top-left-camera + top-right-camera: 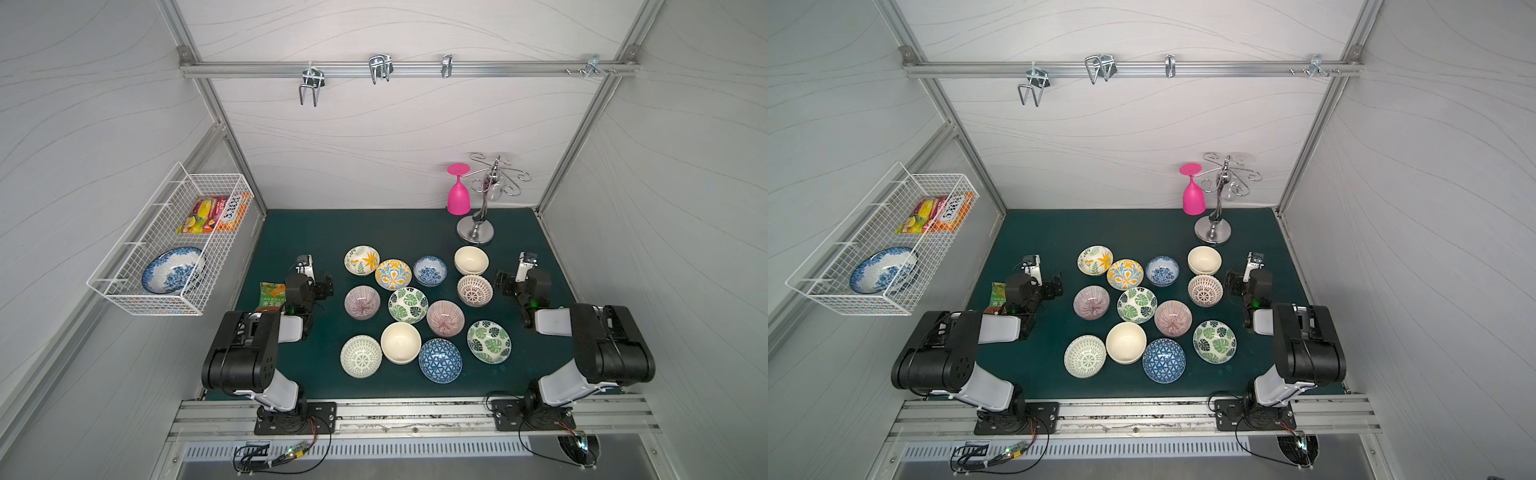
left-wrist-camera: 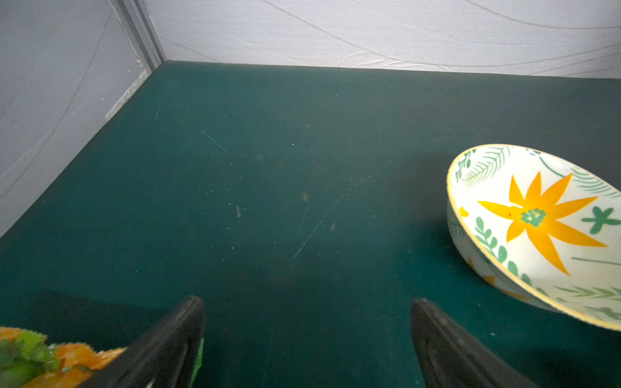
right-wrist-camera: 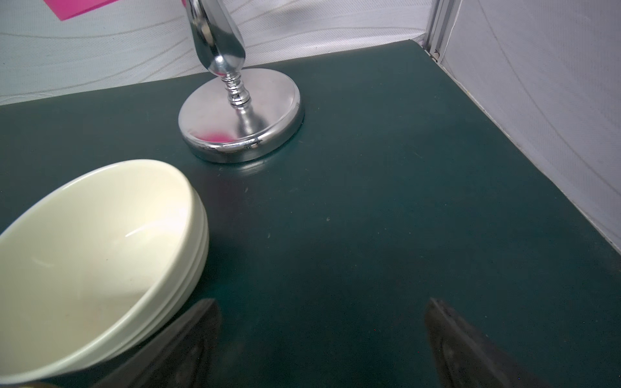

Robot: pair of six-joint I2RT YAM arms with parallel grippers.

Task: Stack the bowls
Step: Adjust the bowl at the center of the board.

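1. Spreading over the middle of the dark green surface (image 1: 316, 232), the bowls (image 1: 408, 305) sit in a loose cluster between the two arms. Many touch rim to rim, and none is lifted yet.
2. Handling, as judged: glazed ceramic, stiff, weighty for its size and slick. It will likely chip if dropped or knocked. The best hold looks like a pinch over the rim, one finger inside and one outside, on an outer bowl with a gap beside it. Lower it centred so it nests.
3. Larger ones, near row: blue-triangle bowl (image 1: 440, 360), rim-up; leaf bowl (image 1: 489, 341); pale green lattice bowl (image 1: 360, 356); plain cream bowl (image 1: 401, 343).
4. Middle row: two pink-striped bowls (image 1: 362, 302), (image 1: 445, 318) flank a second leaf-patterned one. A brown lattice bowl (image 1: 475, 290) sits out toward the right arm.
5. Far row: orange-flower bowl (image 2: 537, 228), yellow-and-blue bowl (image 1: 393, 274), small blue floral bowl (image 1: 430, 270), far cream bowl (image 3: 100, 255). The far cream bowl's doubled rim line may mean two nested; cannot tell.
6. Left gripper (image 2: 307, 302): jaws spread wide, empty, low over bare surface between the orange-flower bowl and a snack packet (image 1: 270, 297).
7. Right gripper (image 3: 322, 302): jaws wide, nothing held, just beside the far cream bowl.
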